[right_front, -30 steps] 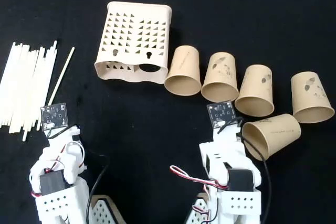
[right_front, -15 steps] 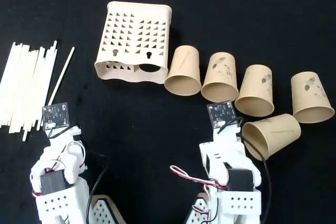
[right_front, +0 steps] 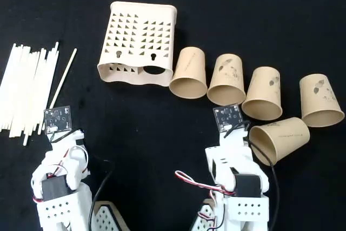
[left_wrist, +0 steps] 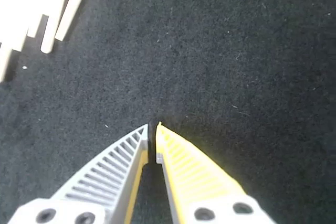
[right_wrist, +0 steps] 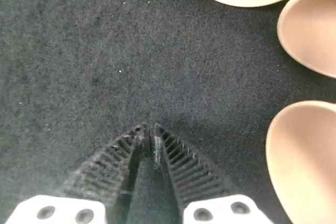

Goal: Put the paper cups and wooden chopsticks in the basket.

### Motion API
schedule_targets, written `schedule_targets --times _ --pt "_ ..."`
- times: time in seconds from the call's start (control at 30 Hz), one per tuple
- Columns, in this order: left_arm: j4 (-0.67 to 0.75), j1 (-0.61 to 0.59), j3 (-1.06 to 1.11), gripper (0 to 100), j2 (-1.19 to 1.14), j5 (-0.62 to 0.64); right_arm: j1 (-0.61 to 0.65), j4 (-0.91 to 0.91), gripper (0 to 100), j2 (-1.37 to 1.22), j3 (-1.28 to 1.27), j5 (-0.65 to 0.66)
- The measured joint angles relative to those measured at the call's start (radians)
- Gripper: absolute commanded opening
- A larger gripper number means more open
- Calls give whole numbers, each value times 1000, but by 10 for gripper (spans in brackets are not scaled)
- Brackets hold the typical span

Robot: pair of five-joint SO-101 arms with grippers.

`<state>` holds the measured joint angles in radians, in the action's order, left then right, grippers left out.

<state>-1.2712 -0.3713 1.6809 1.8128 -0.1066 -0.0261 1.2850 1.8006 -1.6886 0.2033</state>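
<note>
My left gripper (left_wrist: 152, 128) and my right gripper (right_wrist: 150, 129) are both closed together, low over the black table (right_front: 146, 123). The basket (right_front: 138, 44) lies on its side, far middle. Five paper cups (right_front: 189, 72) lie tipped over to its right, outside it. The wooden chopsticks (right_front: 27, 87) are piled at the far left.

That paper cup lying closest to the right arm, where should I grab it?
Pinch the rim of the tipped paper cup, one finger inside the mouth. It lies on its side with the opening turned toward the right arm, so probably come in from that arm's side.
</note>
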Motion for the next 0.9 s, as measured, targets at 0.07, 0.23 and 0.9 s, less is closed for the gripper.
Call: schedule_targets --times 0.07,0.23,0.9 --pt "9 0 0 42 0 0 0 0 14 0 0 0" --pt "61 5 -143 45 0 -3 0 0 14 0 0 0" --pt "644 235 -270 202 -396 157 207 0 15 0 0 -2"
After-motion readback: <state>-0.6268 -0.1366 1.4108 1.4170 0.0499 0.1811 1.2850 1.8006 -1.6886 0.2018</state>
